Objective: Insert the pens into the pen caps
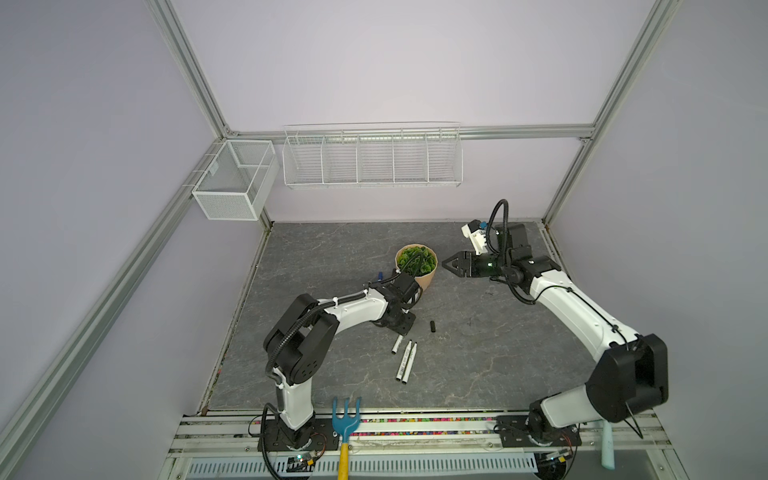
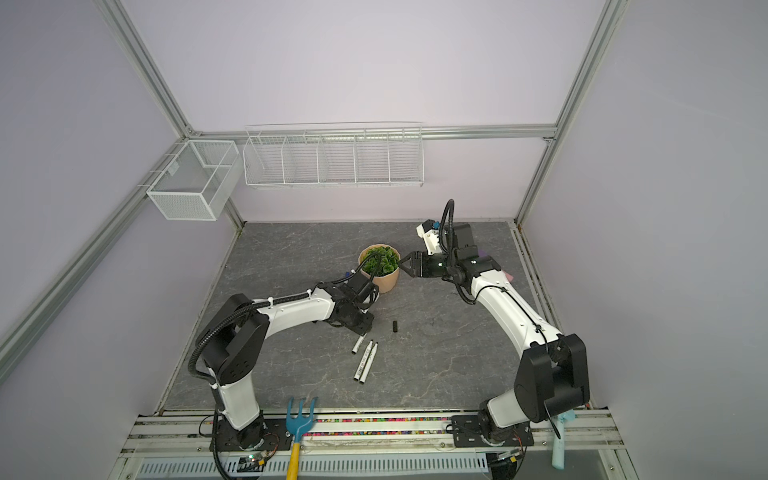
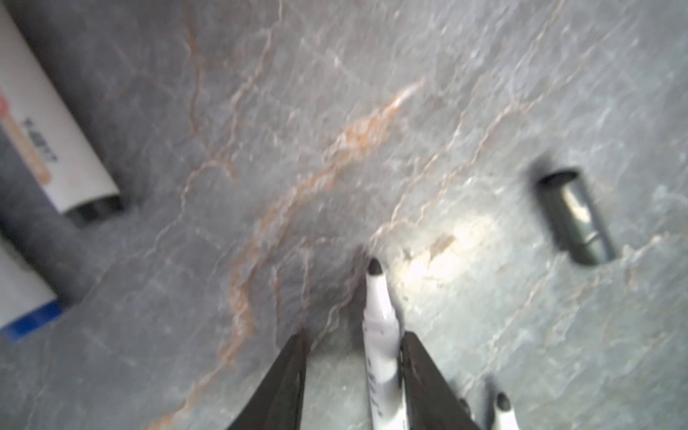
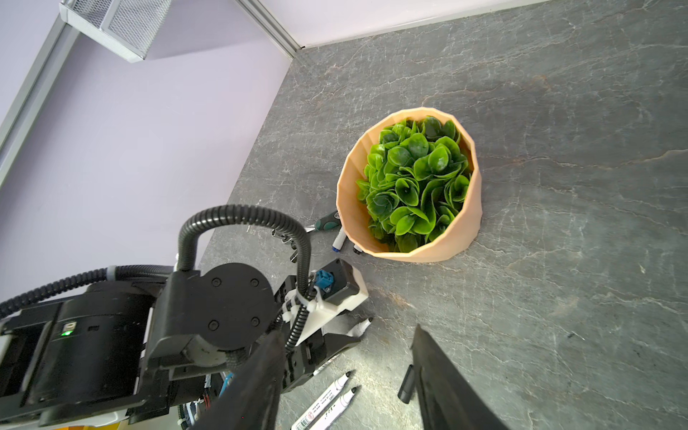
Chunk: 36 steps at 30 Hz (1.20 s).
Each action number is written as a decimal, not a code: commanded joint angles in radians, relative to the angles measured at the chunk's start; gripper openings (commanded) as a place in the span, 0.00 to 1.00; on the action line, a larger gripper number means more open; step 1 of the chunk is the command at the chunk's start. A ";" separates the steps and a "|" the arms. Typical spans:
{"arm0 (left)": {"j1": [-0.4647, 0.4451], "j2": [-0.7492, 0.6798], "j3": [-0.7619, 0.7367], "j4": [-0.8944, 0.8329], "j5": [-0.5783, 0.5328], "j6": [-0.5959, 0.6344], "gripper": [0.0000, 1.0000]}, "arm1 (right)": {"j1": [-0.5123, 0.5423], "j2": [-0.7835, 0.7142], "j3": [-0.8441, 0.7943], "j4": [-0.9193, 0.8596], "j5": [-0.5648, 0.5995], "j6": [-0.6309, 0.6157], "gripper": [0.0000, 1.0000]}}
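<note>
Left wrist view, inside the cell: a pen (image 3: pixel 378 309) lies on the grey surface (image 3: pixel 372 111) between the fingers of my left hand (image 3: pixel 353 337), its dark tip pointing away from the wrist. The hand is partly open and not clamped; the barrel leans on one finger, with a clear gap to the other. A black cap (image 3: pixel 575 216) lies on its side near the tip but apart from it. In a top view, two more pens (image 1: pixel 406 362) lie side by side close by. I judge the pen light, stiff and smooth, round enough to roll or slip in a loose pinch. The place to take it is mid-barrel, over the printed label, leaving the tip end bare for the cap. The cap looks lighter still and short, likely to skid, so I would pinch it across its sides near the closed end. My right hand (image 4: pixel 347 331) hangs above the surface near the plant pot (image 4: pixel 458 238), fingers well apart and holding nothing.
</note>
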 commanded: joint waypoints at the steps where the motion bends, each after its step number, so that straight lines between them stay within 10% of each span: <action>1: -0.032 0.002 -0.043 -0.118 0.013 -0.010 0.42 | -0.005 -0.034 0.002 -0.009 0.016 -0.027 0.58; 15: -0.049 0.011 -0.015 -0.255 0.006 -0.018 0.20 | 0.047 -0.032 -0.289 -0.071 0.298 0.010 0.59; 28: -0.018 -0.169 -0.096 0.015 0.031 -0.008 0.00 | 0.189 0.233 -0.216 -0.132 0.481 -0.056 0.56; 36: 0.009 -0.253 -0.155 0.112 0.105 0.008 0.00 | 0.215 0.309 -0.194 -0.148 0.549 -0.050 0.30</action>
